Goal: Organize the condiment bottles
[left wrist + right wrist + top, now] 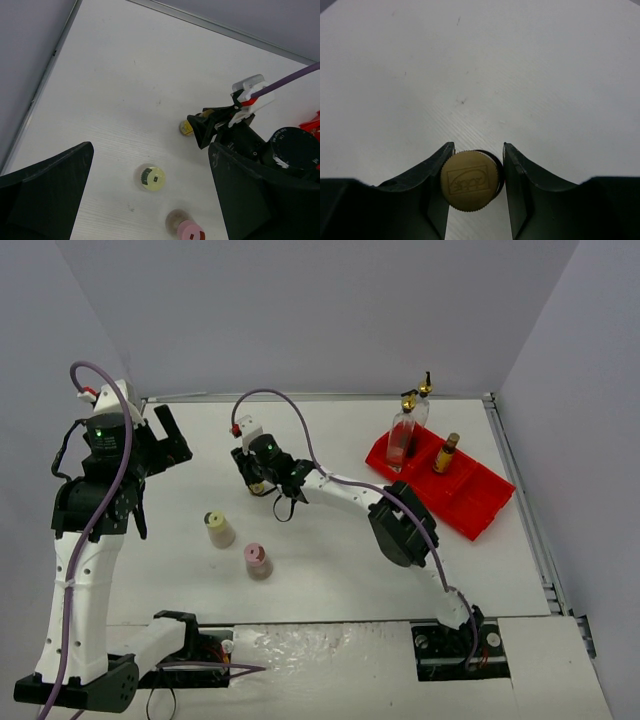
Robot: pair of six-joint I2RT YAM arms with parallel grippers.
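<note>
My right gripper point(262, 483) holds a small amber bottle with a gold cap point(471, 181) above the table, one jaw against each side of it. This bottle also shows in the left wrist view point(186, 128). The squat cream bottle point(219, 529) and the squat pink bottle point(258, 560) stand on the table nearer the front; both show in the left wrist view, cream point(149, 178) and pink point(189, 231). Two tall clear glass bottles point(402, 437) point(420, 408) and another amber bottle point(445, 453) stand in the red tray point(470, 498). My left gripper point(170, 440) is open, empty and raised at the far left.
The red tray lies at the back right, near the table's right rail point(520, 480). The right arm's purple cable point(300, 430) arcs over the table's middle. Grey walls close in the back and both sides.
</note>
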